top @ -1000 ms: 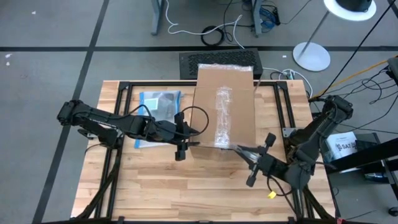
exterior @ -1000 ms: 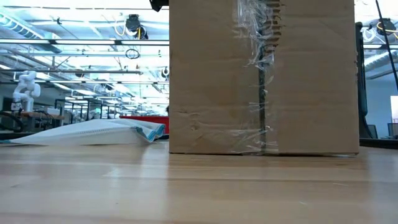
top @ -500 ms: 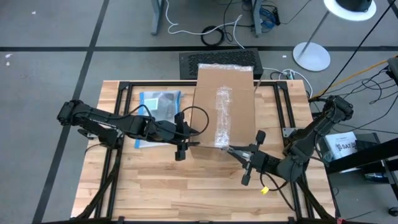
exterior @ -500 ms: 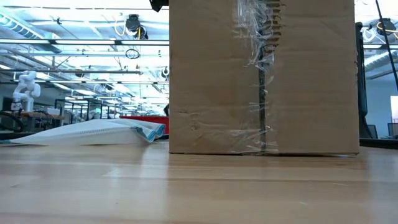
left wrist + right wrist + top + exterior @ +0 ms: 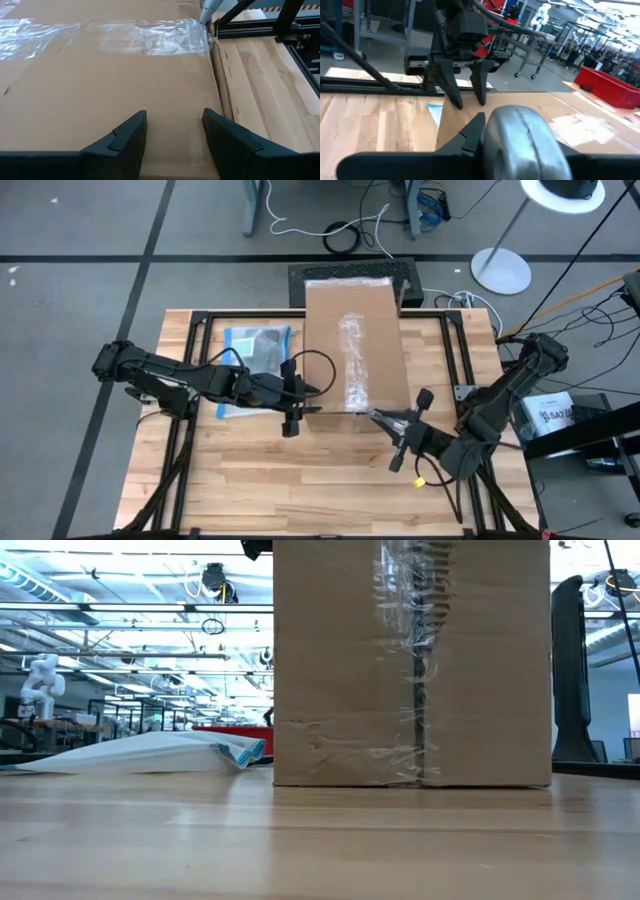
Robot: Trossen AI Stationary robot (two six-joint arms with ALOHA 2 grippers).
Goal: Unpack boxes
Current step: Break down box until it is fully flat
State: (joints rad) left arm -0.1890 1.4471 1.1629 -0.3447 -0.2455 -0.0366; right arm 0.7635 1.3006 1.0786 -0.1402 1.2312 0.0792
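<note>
The box (image 5: 352,345), a tall brown cardboard carton with crinkled clear tape down the middle of its top and front, stands upright on the wooden worktop (image 5: 330,480), toward the far side from the arms' bases, its back end reaching over the worktop's far edge above a black grille-topped unit (image 5: 300,278) on the floor. In the low view the box (image 5: 410,660) fills the middle of the scene, its base flat on the worktop (image 5: 320,840).

The left hand (image 5: 293,395) sits at the box's near left corner, over the top edge. From the left wrist view its two dark fingers (image 5: 125,135) stand apart with bare cardboard between them and nothing clamped; the box top (image 5: 100,75) stretches ahead with the tape strip across it.

The right hand (image 5: 385,420) is at the box's near right corner, just beside the front face. In the right wrist view it (image 5: 485,130) holds a rounded grey metal object (image 5: 525,145) in front of the camera, fingers clamped on it, with the box top (image 5: 520,107) beyond and the left hand (image 5: 467,95) hanging over the far edge.

Left of the box, a clear plastic pouch with blue edge (image 5: 252,360) lies flat on the worktop, partly under the left arm; in the low view it (image 5: 160,752) lies just beside the box
</note>
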